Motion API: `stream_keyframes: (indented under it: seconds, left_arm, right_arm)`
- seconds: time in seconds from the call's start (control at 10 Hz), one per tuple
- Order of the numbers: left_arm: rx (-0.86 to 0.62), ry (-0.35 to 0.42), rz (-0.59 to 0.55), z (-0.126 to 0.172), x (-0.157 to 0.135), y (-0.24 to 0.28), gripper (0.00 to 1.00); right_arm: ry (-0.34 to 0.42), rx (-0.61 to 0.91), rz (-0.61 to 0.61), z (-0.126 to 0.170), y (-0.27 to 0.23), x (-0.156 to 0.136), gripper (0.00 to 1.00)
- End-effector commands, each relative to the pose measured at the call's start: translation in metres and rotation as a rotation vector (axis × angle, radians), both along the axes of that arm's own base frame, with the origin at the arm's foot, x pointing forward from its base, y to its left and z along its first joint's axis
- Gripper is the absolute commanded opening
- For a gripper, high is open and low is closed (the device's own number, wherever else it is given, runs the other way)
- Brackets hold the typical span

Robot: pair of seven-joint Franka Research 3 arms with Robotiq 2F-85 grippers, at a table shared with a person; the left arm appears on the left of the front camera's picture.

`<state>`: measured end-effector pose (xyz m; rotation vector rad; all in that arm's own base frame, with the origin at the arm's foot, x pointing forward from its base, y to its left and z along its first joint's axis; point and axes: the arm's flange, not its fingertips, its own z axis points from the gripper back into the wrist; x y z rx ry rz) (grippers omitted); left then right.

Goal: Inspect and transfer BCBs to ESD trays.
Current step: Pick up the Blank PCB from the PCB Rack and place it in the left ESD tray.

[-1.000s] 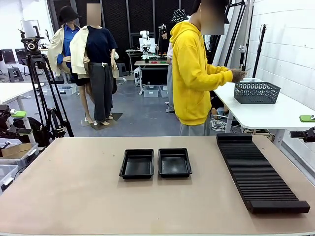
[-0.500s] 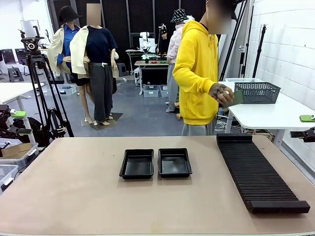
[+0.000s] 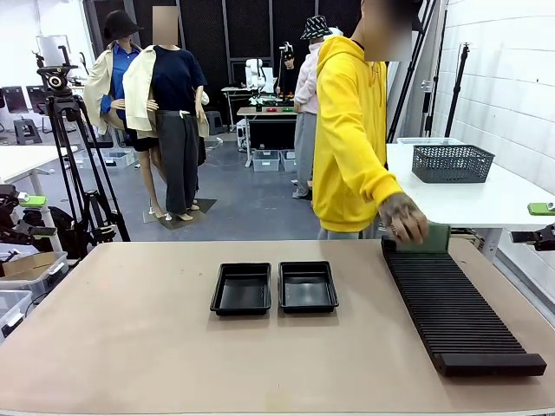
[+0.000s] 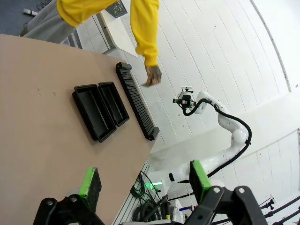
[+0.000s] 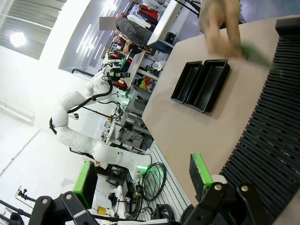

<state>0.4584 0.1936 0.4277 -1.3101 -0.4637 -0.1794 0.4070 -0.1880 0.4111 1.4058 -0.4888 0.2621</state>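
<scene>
The left pincer (image 4: 145, 180), in its own wrist view, hangs high above the counter (image 4: 37, 131) and well back from the long slotted rack (image 4: 137, 107), fingers wide apart with nothing between them or touching them. The two black trays (image 4: 93, 112) lie empty just beside the rack, and a person's hand (image 4: 152, 75) reaches over the rack's far end. If this arm moved in now, it could meet that hand. In the right wrist view, the right pincer (image 5: 143, 176) is likewise spread fully and empty, poised off to the rack's side. A blurred hand (image 5: 220, 23) carries a green board (image 5: 255, 54) over the rack's far part, with the trays (image 5: 213, 86) just beyond the rack's side. The blur suggests the board is moving, so a grasp attempted now would likely miss or knock it. In the front view, the person's hand (image 3: 403, 218) presses the board (image 3: 431, 238) onto the rack's far end (image 3: 455, 303), apparently not seated in a slot. Let go carelessly, it could tip over or slide off onto the counter (image 3: 130, 347). The trays (image 3: 241, 289) sit empty, near the rack's left side.
</scene>
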Motion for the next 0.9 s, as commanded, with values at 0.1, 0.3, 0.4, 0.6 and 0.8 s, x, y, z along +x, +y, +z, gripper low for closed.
stream_keyframes:
  seconds: [0.1, 0.3, 0.4, 0.6, 0.8]
  left_arm:
    - [-0.015, -0.005, 0.004, 0.0017, 0.0002, 0.0005, 1.0]
    - [-0.015, -0.005, 0.004, 0.0017, 0.0002, 0.0005, 1.0]
    - [-0.015, -0.005, 0.004, 0.0017, 0.0002, 0.0005, 1.0]
    - [-0.015, -0.005, 0.004, 0.0017, 0.0002, 0.0005, 1.0]
    - [-0.015, -0.005, 0.004, 0.0017, 0.0002, 0.0005, 1.0]
  right_arm:
    - [0.002, -0.003, 0.004, -0.0007, 0.0, -0.0008, 1.0]
    - [0.002, -0.003, 0.004, -0.0007, 0.0, -0.0008, 1.0]
    - [0.002, -0.003, 0.004, -0.0007, 0.0, -0.0008, 1.0]
    - [0.002, -0.003, 0.004, -0.0007, 0.0, -0.0008, 1.0]
    - [0.002, -0.003, 0.004, -0.0007, 0.0, -0.0008, 1.0]
